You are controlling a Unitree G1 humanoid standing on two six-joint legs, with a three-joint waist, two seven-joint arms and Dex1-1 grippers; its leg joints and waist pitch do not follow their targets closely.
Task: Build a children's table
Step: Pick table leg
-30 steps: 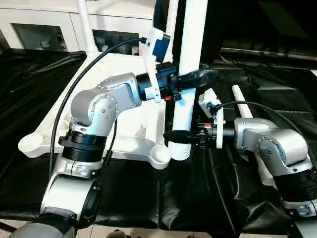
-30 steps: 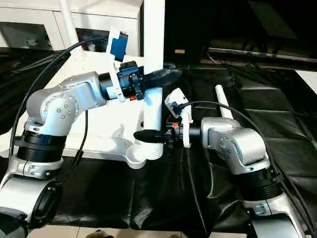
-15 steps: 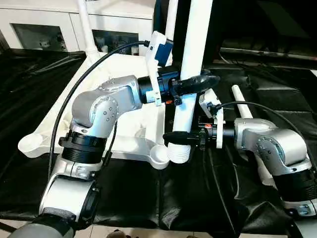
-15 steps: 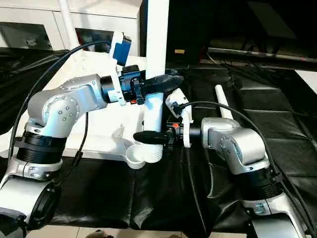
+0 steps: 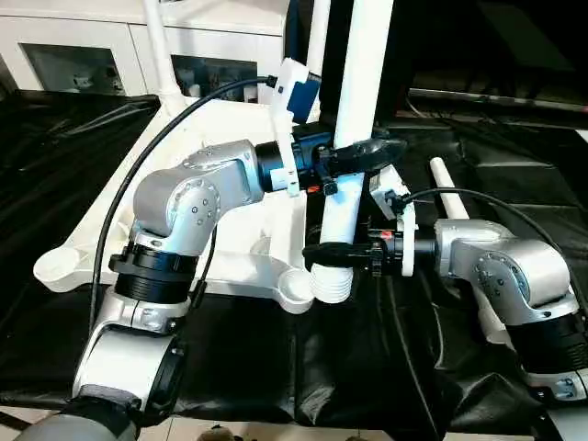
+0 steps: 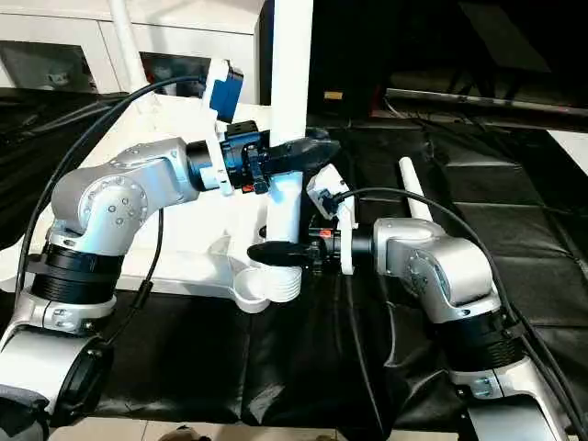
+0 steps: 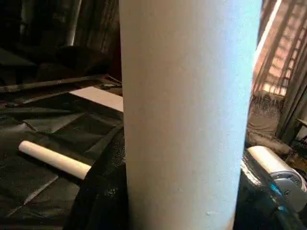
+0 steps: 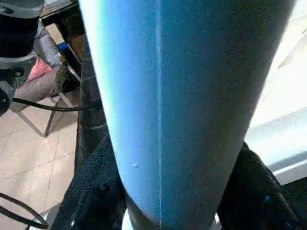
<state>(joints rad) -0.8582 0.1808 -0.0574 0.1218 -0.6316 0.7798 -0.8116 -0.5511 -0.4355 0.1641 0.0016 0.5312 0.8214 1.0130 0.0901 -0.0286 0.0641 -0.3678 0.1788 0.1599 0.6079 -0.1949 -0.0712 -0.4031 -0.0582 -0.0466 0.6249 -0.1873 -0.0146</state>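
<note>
Step in hand: seating a leg [image 5: 354, 129] in the tabletop [image 5: 230, 230] near corner socket [image 5: 296, 287]. Leg upright, threaded end just beside the socket, not yet in. Left gripper [image 5: 363, 152] jaws clamp the leg mid-shaft; right gripper [image 5: 333, 253] jaws clasp it low. Next: align over socket, lower, twist.

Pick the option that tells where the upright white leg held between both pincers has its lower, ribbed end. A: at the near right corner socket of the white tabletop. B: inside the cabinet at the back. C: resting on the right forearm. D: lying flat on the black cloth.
A: the upright leg, gripped by the left pincer above and the right pincer below, has its ribbed end right beside the corner socket of the tabletop.
</note>
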